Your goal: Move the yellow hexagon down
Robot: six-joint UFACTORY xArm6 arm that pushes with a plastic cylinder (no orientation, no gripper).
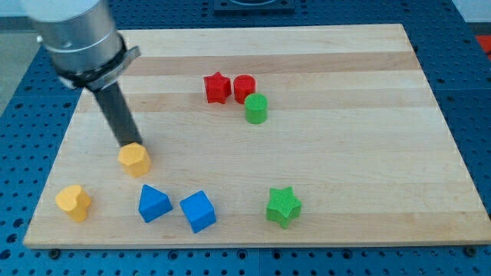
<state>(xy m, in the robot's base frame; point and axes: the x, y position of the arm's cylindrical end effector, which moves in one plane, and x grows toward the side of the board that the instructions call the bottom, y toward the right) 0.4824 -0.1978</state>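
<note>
Rod comes down slanted from the view's upper left; my tip (129, 144) sits at the upper edge of the yellow hexagon (134, 159), touching it or very nearly, contact line hidden by the block's top. No jaws here, so nothing is gripped; the rod only bears against the block's far side.

Yellow hexagon: directly below my tip, on the left part of the wooden board (345, 161).

Below-left of my tip, near the board's lower left corner: a second yellow block (73, 202), shape unclear, perhaps heart-like.

Below and slightly right of my tip: blue triangular block (153, 203), just under the hexagon. Beside it, further right: blue cube (199, 211), close to it but apart.

Well to the right and lower: green star (284, 205).

Up and to the right of my tip: red star (217, 87), with a red cylinder (244, 87) just beside it, and a green cylinder (256, 109) touching or nearly touching the red one from below.
</note>
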